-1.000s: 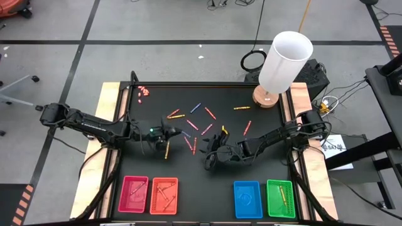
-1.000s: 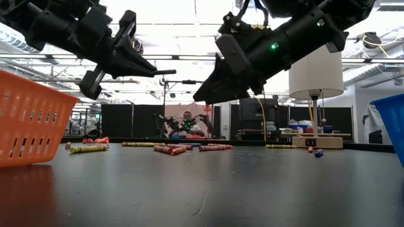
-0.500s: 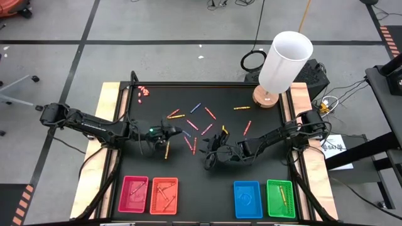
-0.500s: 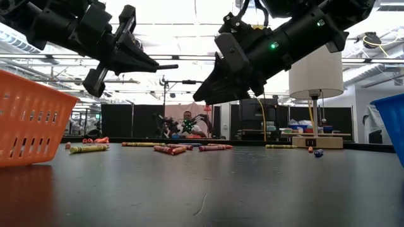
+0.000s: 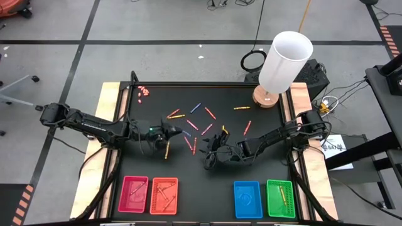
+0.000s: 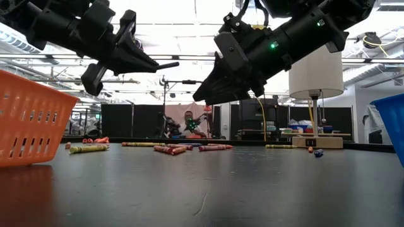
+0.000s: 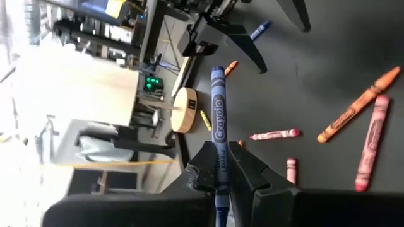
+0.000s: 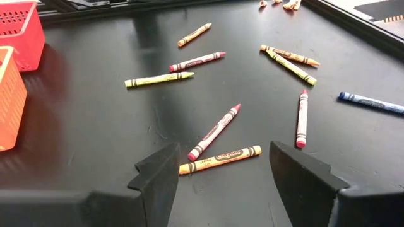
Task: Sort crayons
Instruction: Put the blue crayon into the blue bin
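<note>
Left gripper (image 7: 218,173): its jaws are clamped on a thin blue paper-wrapped crayon (image 7: 218,120), which sticks straight out ahead of the fingertips; it hangs above the mat.
Right gripper (image 8: 221,165): jaws spread wide, nothing between them; a red crayon (image 8: 214,131) and an orange crayon (image 8: 219,159) lie on the mat just ahead of the gap.
Left wrist view only: the blue crayon's label and the grip on it.
High view only: the held crayon is hardly visible; the black table mat (image 5: 163,167) shows bare room between both grippers and the near trays, pink basket tray (image 5: 134,194), orange basket tray (image 5: 164,195), blue tray (image 5: 247,199), green basket tray (image 5: 280,198).
Loose crayons (image 5: 192,124): scattered mid-mat, beyond and between the two grippers.
Low view only: both grippers are clear above the mat.
Edges: a white-shaded lamp on a round wooden base (image 5: 284,61) stands at the far right corner.
</note>
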Robot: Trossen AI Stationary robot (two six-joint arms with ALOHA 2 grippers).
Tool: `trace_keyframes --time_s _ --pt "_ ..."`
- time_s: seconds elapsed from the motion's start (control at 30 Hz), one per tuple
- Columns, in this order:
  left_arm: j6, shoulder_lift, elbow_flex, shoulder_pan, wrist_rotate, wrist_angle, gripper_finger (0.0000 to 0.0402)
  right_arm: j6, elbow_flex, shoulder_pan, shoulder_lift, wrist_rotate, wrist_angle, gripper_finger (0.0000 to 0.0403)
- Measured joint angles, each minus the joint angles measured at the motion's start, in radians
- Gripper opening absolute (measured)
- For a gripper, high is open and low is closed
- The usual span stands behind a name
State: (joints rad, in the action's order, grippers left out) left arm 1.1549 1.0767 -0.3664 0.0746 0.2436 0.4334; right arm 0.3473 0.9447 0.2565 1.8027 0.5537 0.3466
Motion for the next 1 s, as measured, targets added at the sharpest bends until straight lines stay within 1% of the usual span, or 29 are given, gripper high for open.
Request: trace_keyframes --time_s 0.23,0.37,0.5,0.63,0.73,0.8,0.93,1.0 --pt "-0.135 0.000 0.000 0.000 0.000 -0.001 0.0015 -0.014 0.000 0.000 0.000 0.002 0.000 0.0228" --pt "-0.262 0.000 0.000 0.000 0.000 -0.001 0.0015 -0.048 0.000 0.000 0.001 0.049 0.016 0.0228" --pt "-0.408 0.000 0.000 0.000 0.000 -0.001 0.0015 -0.111 0.000 -0.001 0.001 0.056 0.076 0.0228" --pt "-0.517 0.000 0.000 0.000 0.000 -0.002 0.0015 -0.195 0.000 -0.002 0.001 0.056 0.150 0.0228" --pt "-0.530 0.000 0.000 0.000 0.000 -0.002 0.0015 -0.296 0.000 -0.003 0.001 0.101 0.217 0.0228" --pt "-0.553 0.000 0.000 0.000 -0.003 -0.005 0.0015 -0.371 0.000 -0.007 0.001 0.113 0.269 0.0228" --pt "-0.643 0.000 0.000 0.000 -0.008 -0.001 0.0015 -0.507 0.000 -0.021 0.001 0.099 0.363 0.0228" --pt "-0.652 0.000 0.000 0.000 -0.008 0.003 0.0015 -0.551 0.000 -0.031 0.001 0.099 0.391 0.0228"
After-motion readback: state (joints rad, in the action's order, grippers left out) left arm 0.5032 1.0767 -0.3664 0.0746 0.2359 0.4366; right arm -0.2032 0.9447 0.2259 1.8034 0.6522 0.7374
